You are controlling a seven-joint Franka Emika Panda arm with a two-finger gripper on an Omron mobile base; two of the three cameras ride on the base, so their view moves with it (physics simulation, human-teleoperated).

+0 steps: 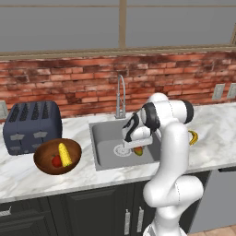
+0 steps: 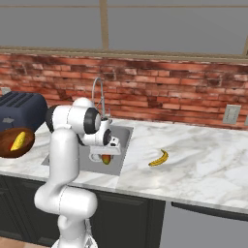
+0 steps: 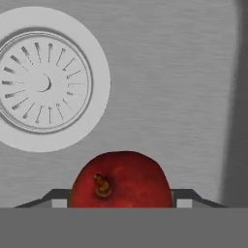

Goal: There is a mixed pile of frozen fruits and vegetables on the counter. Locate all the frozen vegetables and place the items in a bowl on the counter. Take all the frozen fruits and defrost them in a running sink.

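Pincer (image 1: 137,148) clamped on round red fruit (image 3: 121,179), low inside sink (image 1: 105,138). Fruit sat between finger tips, stem toward camera. Drain (image 3: 44,80) lay just beside fruit, basin floor directly beneath. Release judged next. Banana (image 2: 159,158) remained on tabletop (image 2: 203,160), right of sink.

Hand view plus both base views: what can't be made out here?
- Gripper fingertips: hand view, covered by the red fruit and cut off at the bottom; contact unclear.
- Fruit: left base view, mostly behind the hand.
- Tomato in the bowl: too small to identify.
- Water from the faucet: none discernible.
- Banana: left base view, partly behind the arm.
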